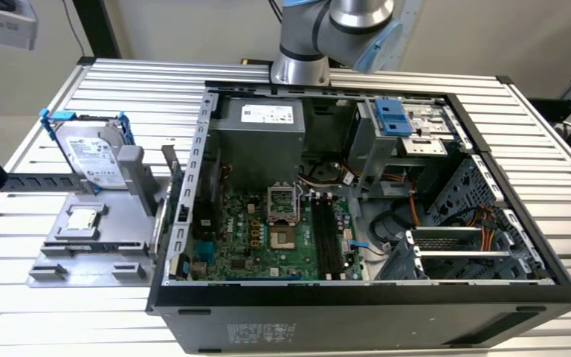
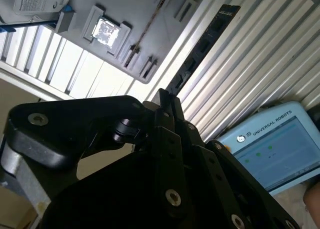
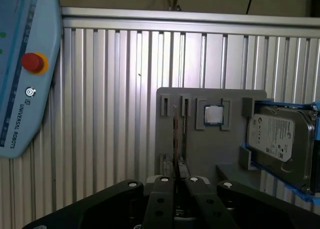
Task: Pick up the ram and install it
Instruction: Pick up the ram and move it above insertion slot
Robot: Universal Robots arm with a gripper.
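The ram (image 2: 202, 46) is a long dark stick with a row of chips. In the second wrist view it runs out from my fingertips over the ribbed table. In the first wrist view the ram (image 3: 175, 134) is edge-on, a thin line over the grey holder (image 3: 200, 151). My gripper (image 3: 176, 176) is high above the table with its black fingers (image 2: 170, 114) closed together on the ram's near end. The long black memory slots (image 1: 327, 234) lie on the green motherboard inside the open computer case (image 1: 365, 301).
The grey holder (image 1: 97, 245) at the exterior view's left carries a silver hard drive (image 1: 97, 156) in a blue bracket and a small processor chip (image 1: 82, 218). A light-blue teach pendant (image 3: 20, 74) lies beside the table. My arm (image 1: 335, 30) rises behind the case.
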